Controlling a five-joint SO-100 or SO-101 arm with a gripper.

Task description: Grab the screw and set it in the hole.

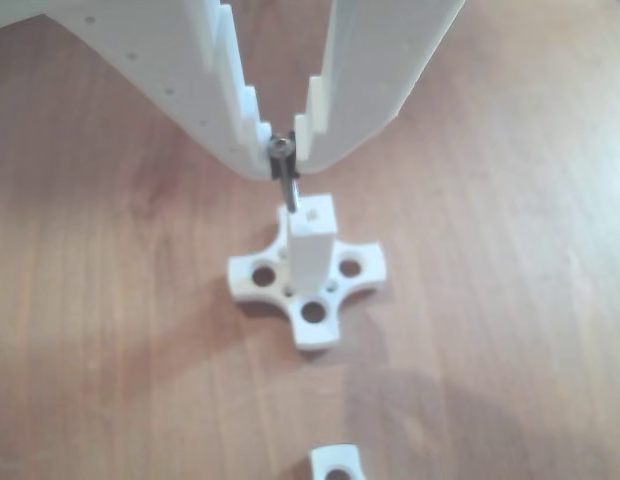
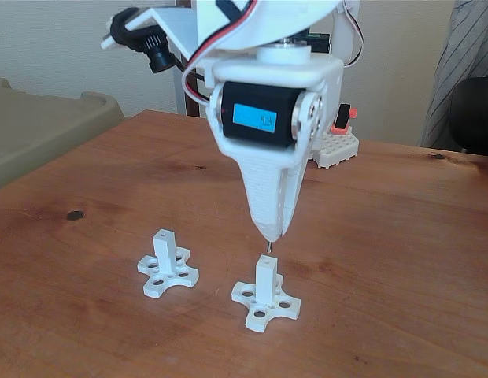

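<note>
1. Claw (image 1: 282,150) points down over the wooden table (image 1: 110,300). Its two white fingers (image 1: 225,120) are nearly together at the tips, pinched on the screw (image 1: 283,180).
2. Other view: the screw's rounded head sits between the fingertips and the thin shank hangs down, tilted slightly. Its lower end reaches the top left edge of the square white post (image 1: 310,245).
3. The hole (image 1: 312,212) in the post's end face is open and in plain sight, just right of the screw tip. The tip looks to lie at the post's edge rather than in the hole; whether it touches the post I cannot tell.
4. Fixed view: claw (image 2: 269,233) tapers to a narrow closed point directly above the nearer post (image 2: 265,279). A short sliver of the screw (image 2: 268,246) shows between claw tip and post top.
5. Post stands upright on a cross-shaped white base (image 1: 315,320) with larger round holes in its arms.
6. A second, matching post and base (image 2: 167,268) stands to the left in the fixed view, well apart from the claw, its top hole also unfilled.
7. Fixed view background: a small white block with a red part (image 2: 338,146) at the table's far side.
</note>
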